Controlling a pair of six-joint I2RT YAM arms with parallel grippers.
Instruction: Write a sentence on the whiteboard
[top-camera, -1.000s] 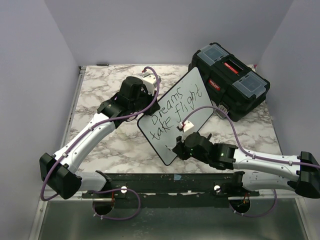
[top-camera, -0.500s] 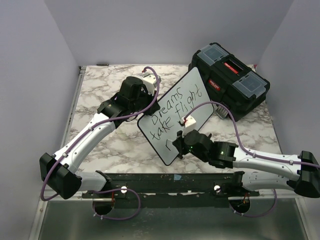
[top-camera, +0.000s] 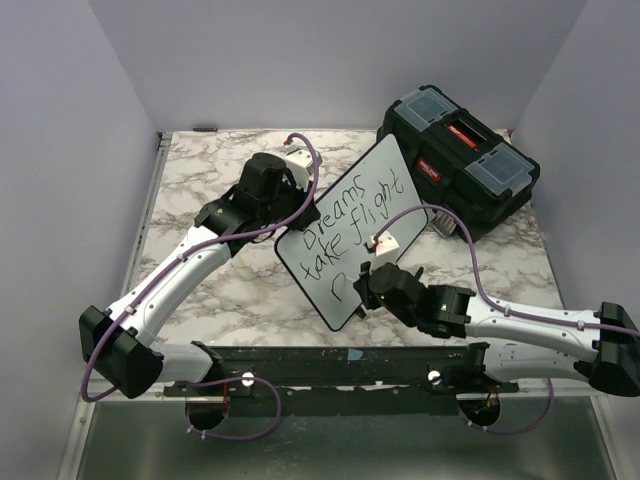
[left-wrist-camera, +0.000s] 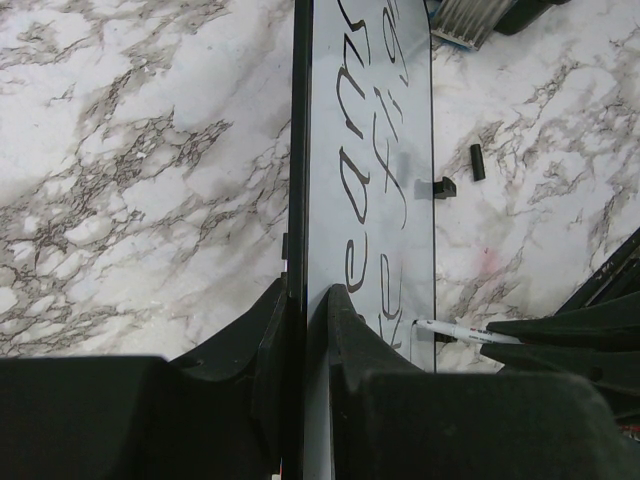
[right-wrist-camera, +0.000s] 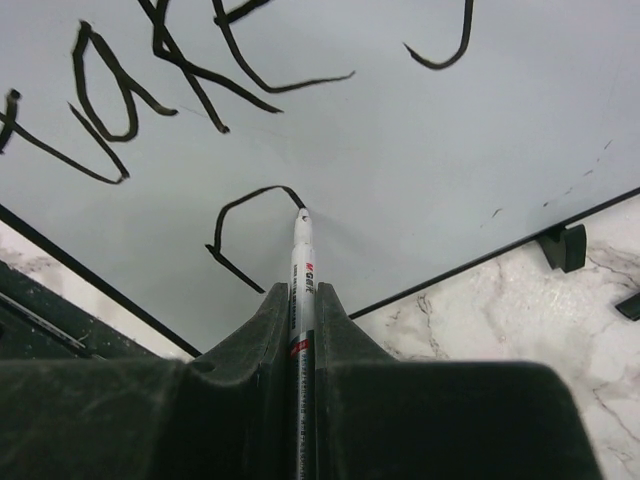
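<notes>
Right, from the top external camera I see the whiteboard (top-camera: 385, 165) set aslant across the middle of the marble table (top-camera: 200, 170), its far corner just beside the black toolbox (top-camera: 460, 165). The sentence (top-camera: 350, 222) reads "Dreams take flight" in two lines. The left gripper (top-camera: 298, 218) sits at the board's left rim, and the right gripper (top-camera: 362, 283) is over the board's near end, below the words.

On the left wrist camera my fingers (left-wrist-camera: 335, 315) are clamped on the board's black rim, one on each side, with the board running away edge-on. A white marker (left-wrist-camera: 455, 329) pokes in from the right, its tip at the board's face. A small black cap (left-wrist-camera: 477, 161) lies on the marble past the board.

On the right wrist camera the jaws are closed tight on the marker's barrel, which runs straight out between them. Its tip touches the white surface at the end of a hooked black stroke (right-wrist-camera: 245, 212) under the written lines.
</notes>
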